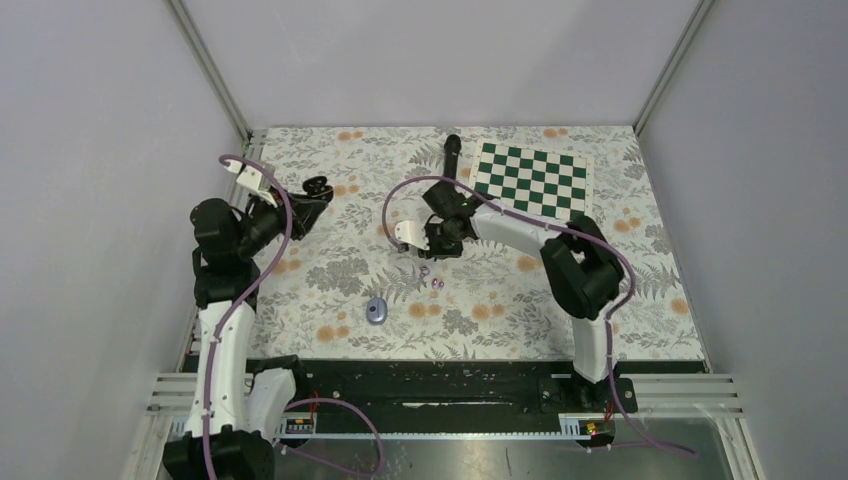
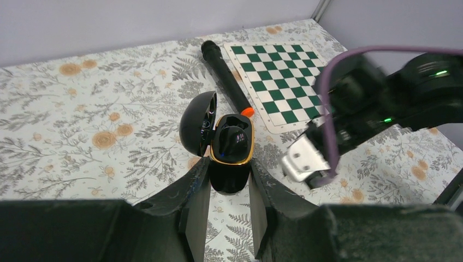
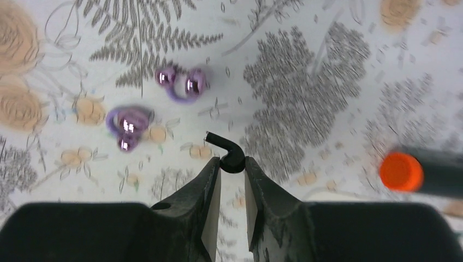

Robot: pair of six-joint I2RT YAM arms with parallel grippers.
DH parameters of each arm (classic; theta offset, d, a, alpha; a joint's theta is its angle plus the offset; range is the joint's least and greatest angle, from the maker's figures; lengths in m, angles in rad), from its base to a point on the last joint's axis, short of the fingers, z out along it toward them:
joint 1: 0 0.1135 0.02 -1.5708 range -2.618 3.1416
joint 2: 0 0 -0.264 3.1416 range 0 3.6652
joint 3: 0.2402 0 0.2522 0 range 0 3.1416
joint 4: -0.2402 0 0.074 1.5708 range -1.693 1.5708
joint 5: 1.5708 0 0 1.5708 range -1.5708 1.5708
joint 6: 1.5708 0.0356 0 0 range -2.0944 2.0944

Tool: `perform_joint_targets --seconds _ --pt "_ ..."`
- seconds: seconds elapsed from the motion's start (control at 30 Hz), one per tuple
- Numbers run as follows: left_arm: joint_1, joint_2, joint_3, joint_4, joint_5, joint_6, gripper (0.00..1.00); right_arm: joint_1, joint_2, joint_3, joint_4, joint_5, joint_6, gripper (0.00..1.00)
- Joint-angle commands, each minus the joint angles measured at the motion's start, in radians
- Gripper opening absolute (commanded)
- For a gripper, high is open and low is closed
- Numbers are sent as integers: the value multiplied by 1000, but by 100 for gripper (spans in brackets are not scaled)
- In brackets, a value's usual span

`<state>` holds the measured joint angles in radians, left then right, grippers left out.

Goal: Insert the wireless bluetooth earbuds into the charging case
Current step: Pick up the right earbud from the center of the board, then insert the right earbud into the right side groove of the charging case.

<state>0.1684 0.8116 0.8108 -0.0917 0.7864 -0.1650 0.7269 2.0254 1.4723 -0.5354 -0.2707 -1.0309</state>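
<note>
My left gripper (image 2: 229, 168) is shut on an open black charging case (image 2: 231, 143) with a gold rim, its lid (image 2: 196, 123) swung to the left. It holds the case at the far left of the table (image 1: 316, 188). My right gripper (image 3: 233, 162) is shut on a tiny black earbud (image 3: 229, 153) with a hooked stem, held above the floral cloth near the table's middle (image 1: 441, 243). Two lilac-purple earbuds (image 3: 180, 82) (image 3: 126, 125) lie loose on the cloth beyond the right fingers; they also show in the top view (image 1: 431, 277).
A long black microphone (image 2: 223, 76) with an orange end (image 3: 401, 171) lies beside a green-and-white checkerboard (image 1: 531, 179) at the back. A small bluish oval case (image 1: 376, 311) sits shut near the front middle. Grey walls enclose the table.
</note>
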Motion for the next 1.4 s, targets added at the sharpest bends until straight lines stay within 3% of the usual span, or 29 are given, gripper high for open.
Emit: perform_joint_targets --seconds 0.0,0.3,0.47,0.67,0.87,1.1,1.37 --pt "-31 51 -45 158 41 -16 0 5 -223 -60 18 104 -80 5" --pt "-294 210 -93 527 51 -28 0 8 -562 -29 51 219 -120 4" --pt "-422 290 -75 674 -25 24 0 23 -692 -93 281 263 -219 0" --pt "-516 316 -65 707 -94 99 0 93 -772 -177 407 321 -417 0" --pt "-596 234 -136 727 -149 179 0 148 -831 -310 590 363 -599 0" --pt "-642 144 -154 643 -147 251 0 229 -853 -363 700 382 -686 0" --pt "-666 152 -131 650 -191 207 0 285 -883 -423 752 390 -720 0"
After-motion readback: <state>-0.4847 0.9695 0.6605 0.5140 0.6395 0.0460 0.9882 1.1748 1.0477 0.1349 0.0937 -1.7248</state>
